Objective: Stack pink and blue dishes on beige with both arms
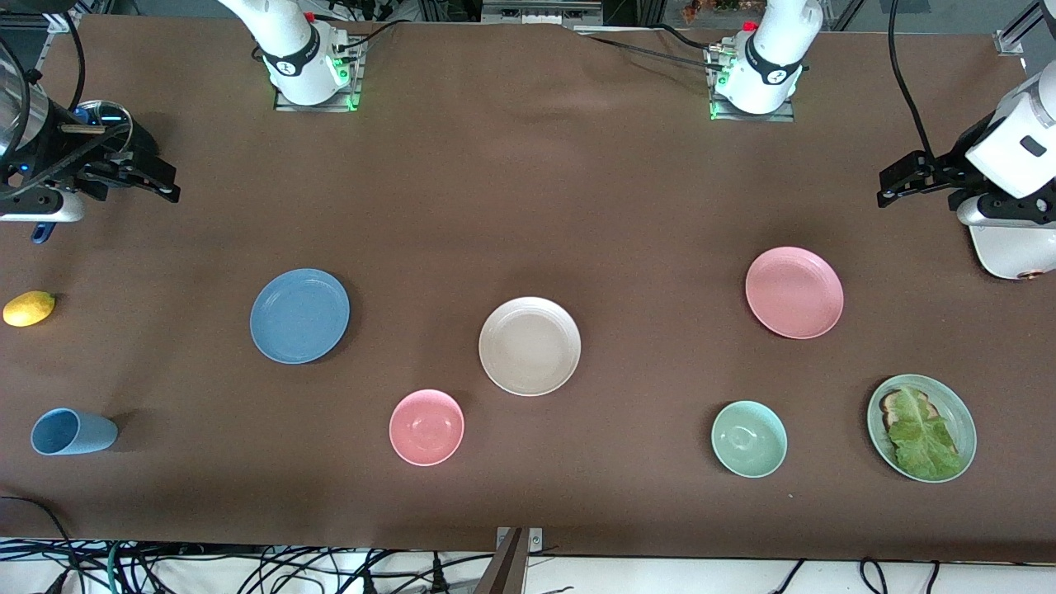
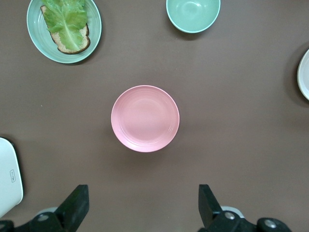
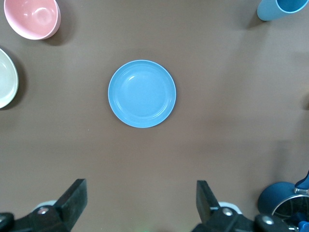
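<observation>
Front view: 4 flat plates, pink plate (image 1: 794, 292); blue plate (image 1: 299, 315); beige plate (image 1: 529, 346); green plate.

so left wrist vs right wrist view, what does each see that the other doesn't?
Left wrist only: pink plate, green bowl, the green plate with lettuce on toast, and the left gripper, open.
Right wrist only: blue plate, pink bowl, blue cup, and the right gripper, open.
Both: the brown table and an edge of the beige plate.
</observation>
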Controlling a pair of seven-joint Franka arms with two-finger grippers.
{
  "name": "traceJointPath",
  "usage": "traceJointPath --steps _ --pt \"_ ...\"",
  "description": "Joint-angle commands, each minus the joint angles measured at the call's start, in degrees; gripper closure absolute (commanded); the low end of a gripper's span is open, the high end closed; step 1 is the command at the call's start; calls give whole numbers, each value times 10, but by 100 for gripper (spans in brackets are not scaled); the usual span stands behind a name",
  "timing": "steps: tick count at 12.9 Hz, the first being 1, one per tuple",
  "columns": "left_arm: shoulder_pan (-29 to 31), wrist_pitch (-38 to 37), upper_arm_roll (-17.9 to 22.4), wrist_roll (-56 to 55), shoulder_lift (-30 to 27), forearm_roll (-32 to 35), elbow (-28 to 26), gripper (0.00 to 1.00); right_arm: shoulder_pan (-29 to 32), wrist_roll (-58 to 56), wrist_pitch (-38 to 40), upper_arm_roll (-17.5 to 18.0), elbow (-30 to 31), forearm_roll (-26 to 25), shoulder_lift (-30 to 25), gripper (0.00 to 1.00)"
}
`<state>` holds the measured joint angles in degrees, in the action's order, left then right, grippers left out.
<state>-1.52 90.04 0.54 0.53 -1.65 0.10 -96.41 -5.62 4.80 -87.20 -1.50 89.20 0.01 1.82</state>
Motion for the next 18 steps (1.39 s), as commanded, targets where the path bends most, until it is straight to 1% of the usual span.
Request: traceJointPath --steps 1,18 --pt "0 -7 -4 -4 2 13 6 0 -2 7 -2 -2 1 8 -6 0" --pt "0 -6 -4 -4 2 13 6 0 -2 8 4 -3 1 9 -6 0"
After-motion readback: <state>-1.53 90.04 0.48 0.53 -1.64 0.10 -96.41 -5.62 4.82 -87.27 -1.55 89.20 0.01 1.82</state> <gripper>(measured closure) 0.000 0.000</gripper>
